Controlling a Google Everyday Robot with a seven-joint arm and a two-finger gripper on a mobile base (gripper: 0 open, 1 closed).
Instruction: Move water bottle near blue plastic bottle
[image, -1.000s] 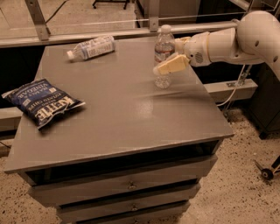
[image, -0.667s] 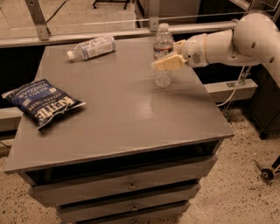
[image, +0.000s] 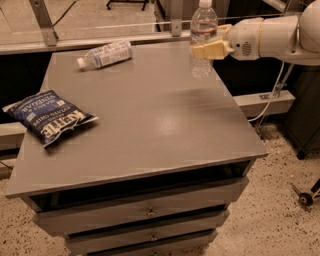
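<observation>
At the counter's (image: 150, 115) rear right edge, my gripper (image: 202, 49) has its jaws closed around the upright water bottle (image: 203, 25); the far jaw is hidden behind it. Whether its base touches the counter cannot be determined. The blue plastic bottle (image: 105, 54) lies on its side at rear left, well apart. My arm (image: 270, 37) is cut off at right.
</observation>
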